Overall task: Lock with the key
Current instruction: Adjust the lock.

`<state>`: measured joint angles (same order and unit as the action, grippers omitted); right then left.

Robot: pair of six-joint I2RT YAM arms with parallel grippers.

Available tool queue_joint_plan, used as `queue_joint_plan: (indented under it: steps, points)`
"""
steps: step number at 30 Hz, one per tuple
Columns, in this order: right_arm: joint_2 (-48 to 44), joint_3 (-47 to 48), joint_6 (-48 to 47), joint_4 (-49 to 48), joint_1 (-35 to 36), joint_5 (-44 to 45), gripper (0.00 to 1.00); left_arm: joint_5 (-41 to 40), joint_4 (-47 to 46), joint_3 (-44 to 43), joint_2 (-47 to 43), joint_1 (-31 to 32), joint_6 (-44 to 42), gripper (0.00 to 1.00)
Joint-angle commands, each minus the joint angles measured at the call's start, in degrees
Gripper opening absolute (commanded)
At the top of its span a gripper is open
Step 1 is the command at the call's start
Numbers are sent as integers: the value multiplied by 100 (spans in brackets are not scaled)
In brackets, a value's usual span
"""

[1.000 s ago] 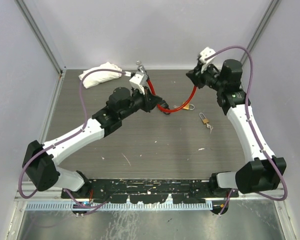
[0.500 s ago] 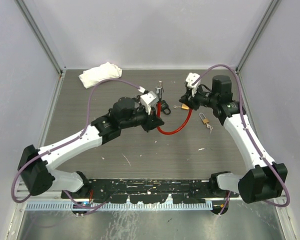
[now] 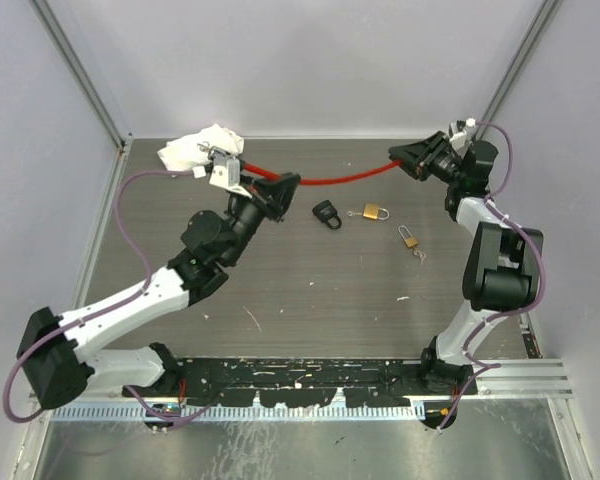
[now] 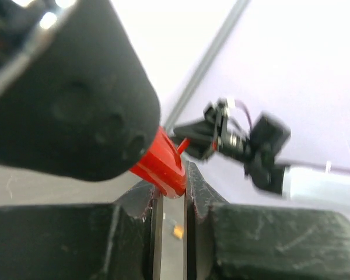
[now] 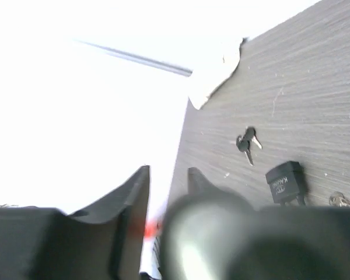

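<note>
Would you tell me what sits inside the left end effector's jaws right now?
The red cable, pinched between the left end effector fingers. A blurred black shape covers its nearer stretch, so what it joins is hidden.

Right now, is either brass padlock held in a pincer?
No: the larger brass padlock and the smaller brass padlock lie on the table; the red cable spans from the left pincer to the right pincer.

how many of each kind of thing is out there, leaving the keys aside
brass padlocks: 2
black lock body: 1
red cable: 1
white cloth: 1
total: 5
</note>
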<state>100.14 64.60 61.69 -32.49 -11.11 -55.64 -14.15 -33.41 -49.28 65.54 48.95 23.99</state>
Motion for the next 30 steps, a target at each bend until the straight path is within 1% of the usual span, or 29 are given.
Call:
queue_joint_plan:
  steps: [1,2,5,7,8,11,12,16,19,20,21,22,24,25,26,27,30]
  points:
    - [-14,203,2183,-2209,-182,426,45,-1241,-2152,-989,610,-39,150,0]
    - [-33,232,2253,-2178,-181,430,50,-1355,-2291,-1128,844,-35,161,0]
    - [-144,203,2344,-2187,-176,471,60,-1614,-2582,-1524,1368,-40,178,0]
    - [-252,113,2266,-2232,-172,555,61,-1679,-2724,-1740,1682,-35,236,0]
    - [-309,49,2213,-2244,-174,636,64,-1695,-2751,-1822,1790,-38,317,0]
    - [-442,-153,2130,-2405,-172,1041,78,-1610,-2866,-1981,2006,-41,642,0]
    - [-450,-199,2153,-2458,-172,1185,80,-1566,-2913,-1991,2063,-41,737,0]
    - [-347,-326,2549,-2927,-44,1683,85,-1516,-3025,-1984,2176,-12,1123,0]
    - [-356,-387,2683,-3013,66,1841,88,-1608,-3143,-2030,2263,22,1272,0]
    - [-429,-438,2529,-2919,77,1878,89,-1672,-3153,-2059,2288,31,1283,0]
    - [-579,-466,2232,-2553,80,1891,90,-1741,-3146,-2106,2303,38,1263,0]
    - [-741,-373,1650,-1870,52,1871,90,-1848,-3147,-2148,2313,38,1214,0]
    - [-1088,-43,313,75,-12,2018,95,-2052,-3118,-2224,2302,23,993,0]
    - [-1205,-11,-101,645,-80,2176,98,-2117,-3074,-2259,2283,-6,901,0]
    - [-1302,-122,-220,732,-199,2203,99,-2127,-2980,-2303,2268,-55,873,0]
    - [-1391,-267,-140,551,-332,2143,100,-2139,-2912,-2329,2262,-113,864,0]
    - [-1419,-554,251,69,-622,1590,100,-2200,-2785,-2389,2292,-217,950,0]
